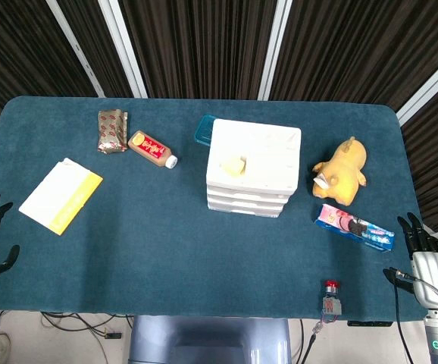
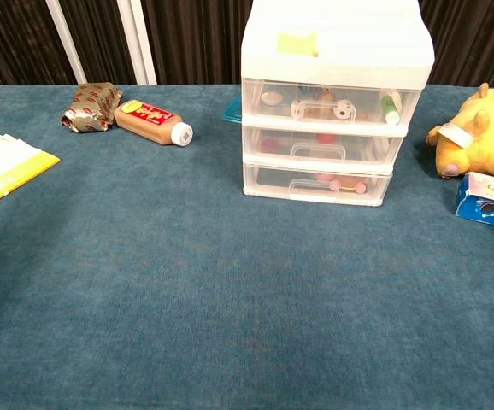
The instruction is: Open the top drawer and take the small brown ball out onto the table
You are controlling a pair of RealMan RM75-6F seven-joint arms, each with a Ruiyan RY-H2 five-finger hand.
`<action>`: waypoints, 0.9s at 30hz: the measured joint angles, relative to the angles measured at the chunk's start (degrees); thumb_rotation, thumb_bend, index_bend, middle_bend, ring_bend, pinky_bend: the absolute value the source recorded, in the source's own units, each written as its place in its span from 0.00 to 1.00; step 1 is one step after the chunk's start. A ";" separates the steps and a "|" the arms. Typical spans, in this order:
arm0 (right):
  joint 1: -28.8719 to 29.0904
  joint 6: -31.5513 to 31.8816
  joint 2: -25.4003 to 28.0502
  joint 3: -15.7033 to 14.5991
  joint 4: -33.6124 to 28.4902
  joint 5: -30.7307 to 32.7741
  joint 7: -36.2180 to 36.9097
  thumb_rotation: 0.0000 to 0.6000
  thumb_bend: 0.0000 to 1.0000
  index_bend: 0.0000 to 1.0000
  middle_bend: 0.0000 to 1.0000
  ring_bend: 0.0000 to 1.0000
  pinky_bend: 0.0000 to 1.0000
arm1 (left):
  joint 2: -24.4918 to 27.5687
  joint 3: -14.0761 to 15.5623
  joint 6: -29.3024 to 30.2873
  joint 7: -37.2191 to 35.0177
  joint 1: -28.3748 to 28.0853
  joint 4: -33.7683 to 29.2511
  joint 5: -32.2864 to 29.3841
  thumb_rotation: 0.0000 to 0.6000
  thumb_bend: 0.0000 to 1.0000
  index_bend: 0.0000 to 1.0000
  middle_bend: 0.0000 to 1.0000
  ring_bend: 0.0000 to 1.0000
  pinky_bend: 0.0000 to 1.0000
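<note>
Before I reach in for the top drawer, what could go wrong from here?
The drawer unit stands free on the cloth, so pulling the top drawer handle with one hand may drag or tip it. The yellow plush toy and the cookie pack lie between the right hand and the unit and could get swept. The small brown ball sits half-hidden behind the handle among other items.
</note>
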 measured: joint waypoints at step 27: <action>15.66 -27.12 2.02 -3.81 -4.74 -6.30 61.47 1.00 0.47 0.12 0.73 0.84 0.96 | -0.13 -0.81 0.06 -0.17 -0.12 0.40 -1.41 1.00 0.36 0.10 0.00 0.00 0.00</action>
